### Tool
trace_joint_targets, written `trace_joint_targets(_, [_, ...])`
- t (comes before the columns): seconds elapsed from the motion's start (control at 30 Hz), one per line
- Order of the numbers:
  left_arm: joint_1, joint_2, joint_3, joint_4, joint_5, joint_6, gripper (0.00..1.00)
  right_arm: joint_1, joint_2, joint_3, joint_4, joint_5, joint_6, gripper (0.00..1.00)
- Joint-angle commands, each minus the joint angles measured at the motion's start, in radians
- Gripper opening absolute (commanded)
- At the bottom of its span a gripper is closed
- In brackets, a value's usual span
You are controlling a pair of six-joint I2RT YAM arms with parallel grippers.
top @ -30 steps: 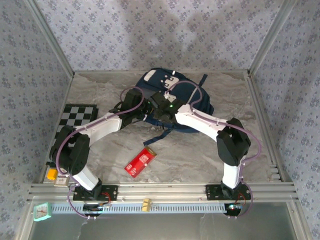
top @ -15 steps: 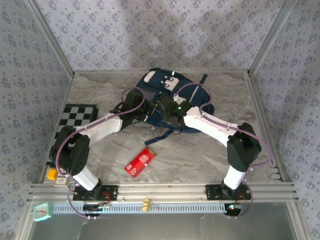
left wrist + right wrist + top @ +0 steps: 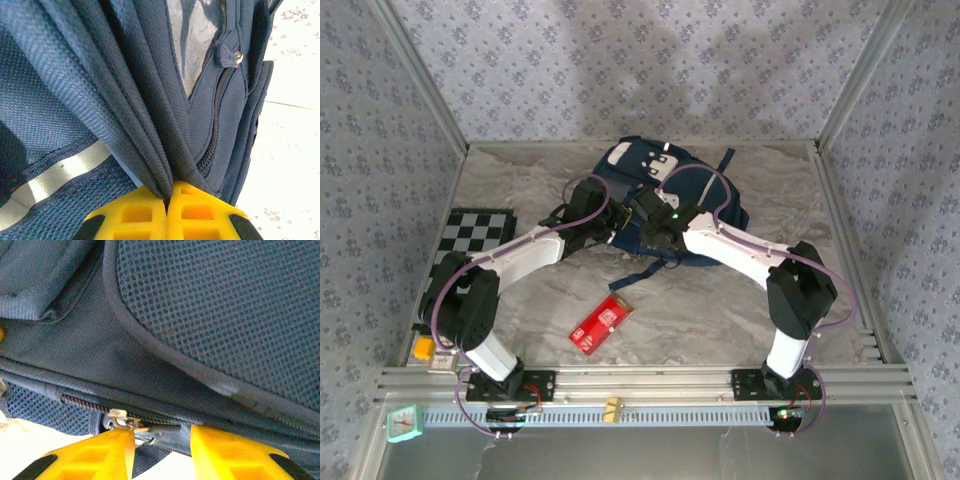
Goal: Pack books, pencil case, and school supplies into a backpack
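The navy backpack (image 3: 695,200) lies at the back middle of the table. My left gripper (image 3: 610,222) sits at its left edge, and in the left wrist view it (image 3: 168,200) is shut on a fold of the backpack's fabric (image 3: 125,90). My right gripper (image 3: 648,226) is at the bag's front edge. In the right wrist view it (image 3: 162,450) stands open, with the zipper pull (image 3: 150,428) in the gap beside the left fingertip (image 3: 105,452). The school supplies, a red packet (image 3: 601,323), lie on the table in front. The books and the pencil case are out of view.
A checkered board (image 3: 475,228) lies at the left edge with a small orange block (image 3: 423,347) near it. A teal object (image 3: 405,424) and a small peg (image 3: 612,408) sit by the front rail. Walls close in three sides.
The right arm's elbow swung out to the right and its wrist shifted along the bag's front edge. The left arm and the red packet stayed put.
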Motion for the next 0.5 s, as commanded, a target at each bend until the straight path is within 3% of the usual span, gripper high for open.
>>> trace_joint_targets(0.0, [-0.001, -0.047, 0.028, 0.032, 0.022, 0.018, 0.00, -0.010, 0.017, -0.003, 0.042, 0.016, -0.056, 0.37])
trace_joint_targets(0.1, [-0.003, -0.041, 0.030, 0.033, 0.024, 0.017, 0.00, -0.023, 0.033, 0.004, 0.080, 0.001, -0.074, 0.41])
trace_joint_targets(0.23, [-0.004, -0.032, 0.031, 0.042, 0.028, 0.007, 0.00, -0.030, 0.056, 0.022, 0.141, -0.022, -0.115, 0.37])
trace_joint_targets(0.47, [-0.003, -0.033, 0.036, 0.033, 0.026, 0.016, 0.00, -0.038, 0.061, 0.040, 0.138, 0.017, -0.168, 0.19])
